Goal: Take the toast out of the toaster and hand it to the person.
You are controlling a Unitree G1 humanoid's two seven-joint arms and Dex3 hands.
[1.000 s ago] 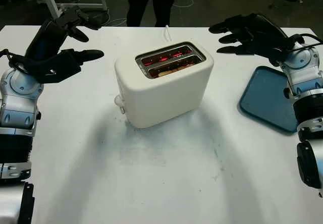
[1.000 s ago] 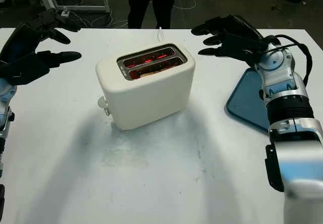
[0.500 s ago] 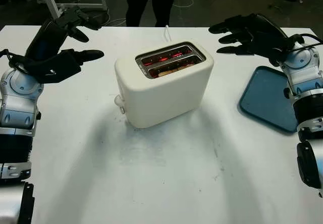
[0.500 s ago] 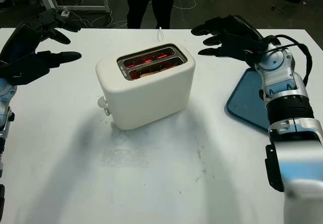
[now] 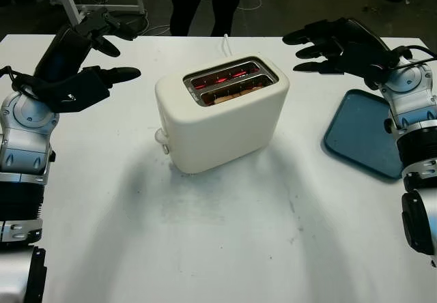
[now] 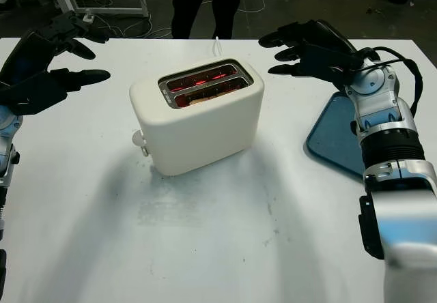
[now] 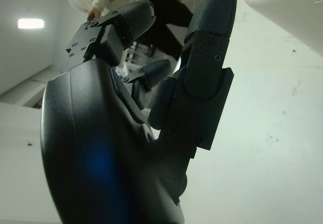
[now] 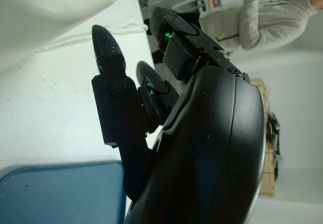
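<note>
The toast (image 5: 229,97) is seen sunk in the front slot of the toaster (image 5: 222,115), with the elements glowing red in both slots. The toaster is stood on the white surface (image 5: 225,241), its lever knob (image 5: 161,138) on the left end. To its left the left hand (image 5: 85,71) is held above the surface, open, nothing gripped. To its right the right hand (image 5: 338,44) is raised likewise, open and empty. A blue tray (image 5: 362,136) lies right of the toaster, under the right forearm. Behind the toaster a person (image 5: 205,3) is seen standing; the torso is revealed in the right wrist view (image 8: 262,17).
</note>
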